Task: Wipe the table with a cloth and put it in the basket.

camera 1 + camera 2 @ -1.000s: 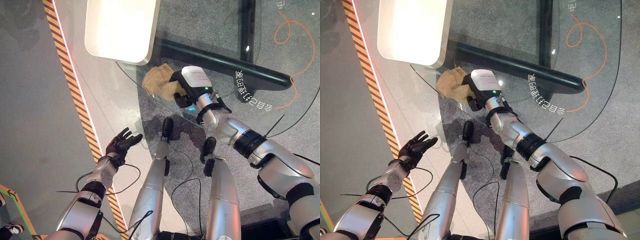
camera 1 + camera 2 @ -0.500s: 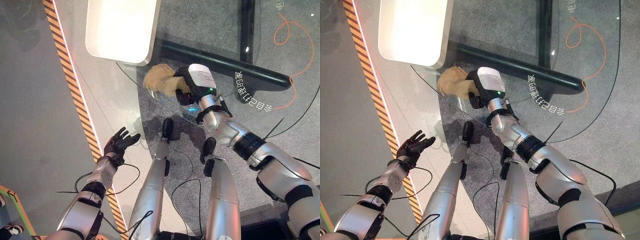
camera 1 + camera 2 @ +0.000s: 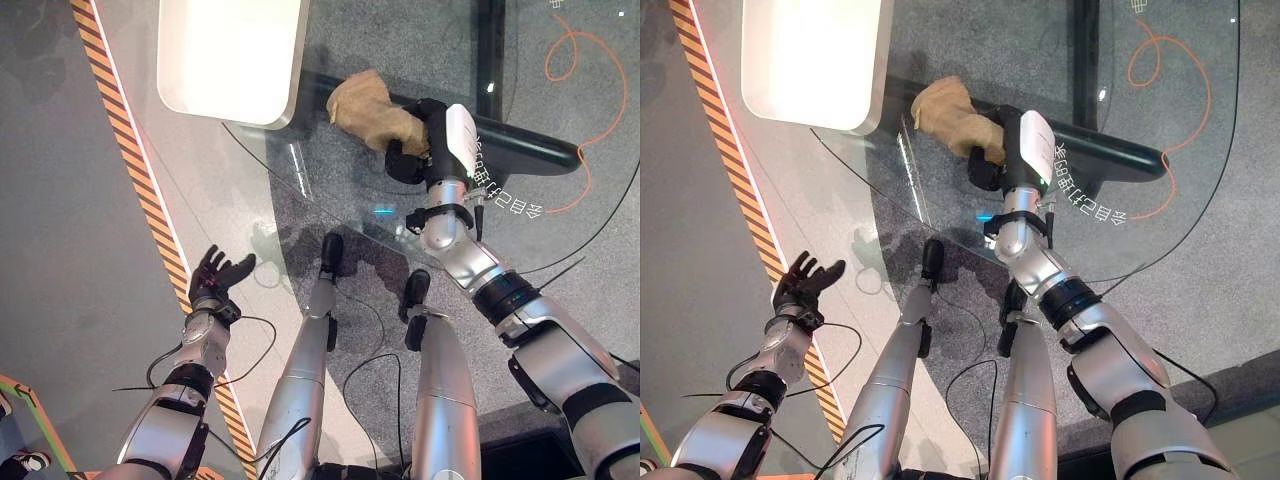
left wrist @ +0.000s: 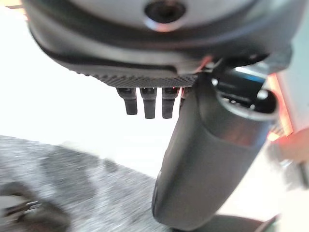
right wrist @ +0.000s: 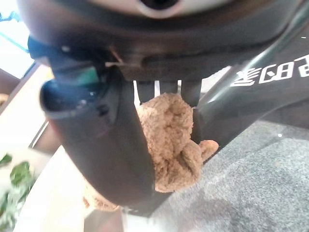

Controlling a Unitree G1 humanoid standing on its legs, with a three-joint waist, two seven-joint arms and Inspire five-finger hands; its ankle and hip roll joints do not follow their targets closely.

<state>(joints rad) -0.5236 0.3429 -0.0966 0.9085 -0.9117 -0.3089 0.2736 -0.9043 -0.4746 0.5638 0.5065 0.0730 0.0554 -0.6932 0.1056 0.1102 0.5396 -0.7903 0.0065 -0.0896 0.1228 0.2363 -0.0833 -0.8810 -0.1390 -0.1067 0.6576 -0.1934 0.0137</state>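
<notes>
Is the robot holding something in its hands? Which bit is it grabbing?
The right hand grips the tan cloth by one bunched end. The left hand is open and holds nothing.

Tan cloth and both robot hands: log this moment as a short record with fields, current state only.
cloth: crumpled tan terry cloth, bunched, over the round clear glass table
right robot hand: dark right robot hand, fingers and thumb curled round the cloth
left robot hand: dark left robot hand, fingers spread, holding nothing, over the grey floor beside the orange-and-black striped floor tape
nearby: white rounded-corner tray on the glass table
basket: not identified
</notes>
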